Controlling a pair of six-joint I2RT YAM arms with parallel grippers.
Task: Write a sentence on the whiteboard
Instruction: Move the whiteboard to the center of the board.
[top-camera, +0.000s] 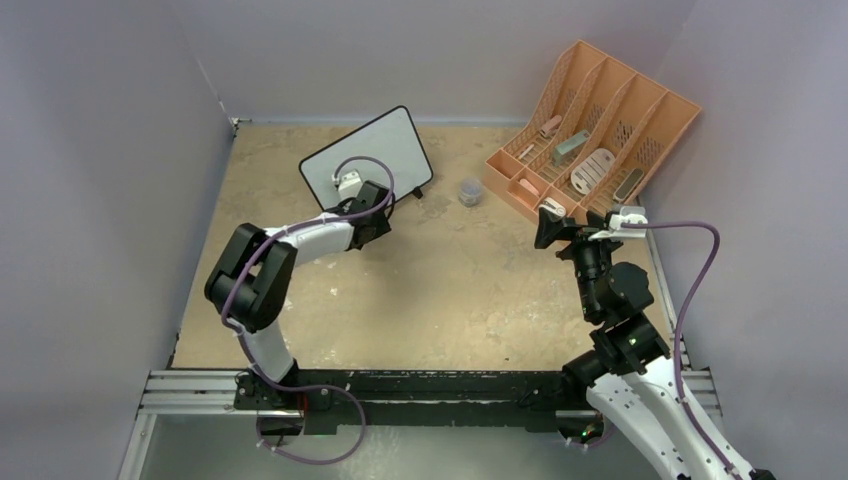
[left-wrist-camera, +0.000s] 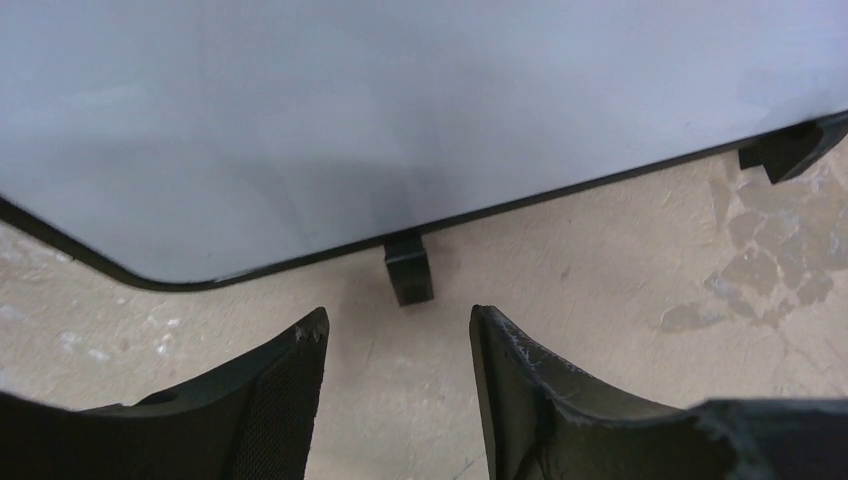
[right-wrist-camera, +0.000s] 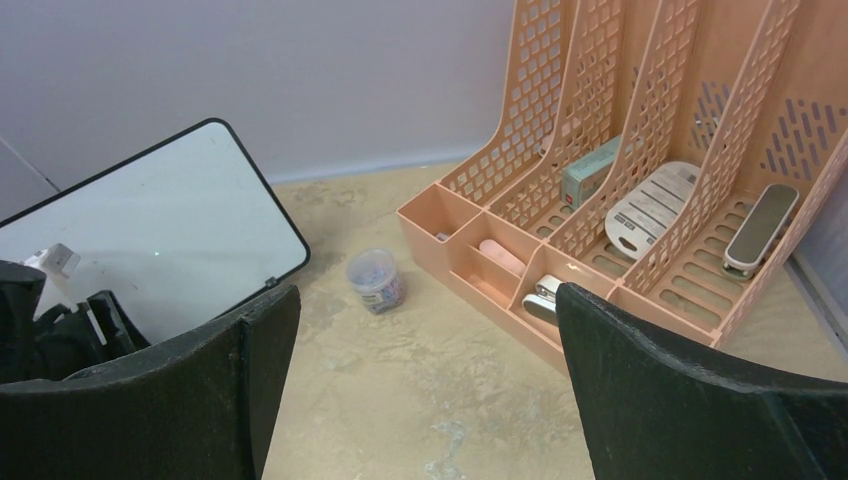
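Note:
The whiteboard stands tilted on small black feet at the back of the table, its white face blank. In the left wrist view the whiteboard fills the upper half, with one foot just ahead of my fingertips. My left gripper hovers low in front of the board's bottom edge. Its jaws stand partly apart with only bare table between them. My right gripper is wide open and empty, near the organizer's front. No pen is visible in either gripper.
A peach slotted desk organizer sits at the back right, holding a stapler, a box, a white card and a grey eraser-like block. A small clear tub of clips stands between board and organizer. Grey walls enclose the table.

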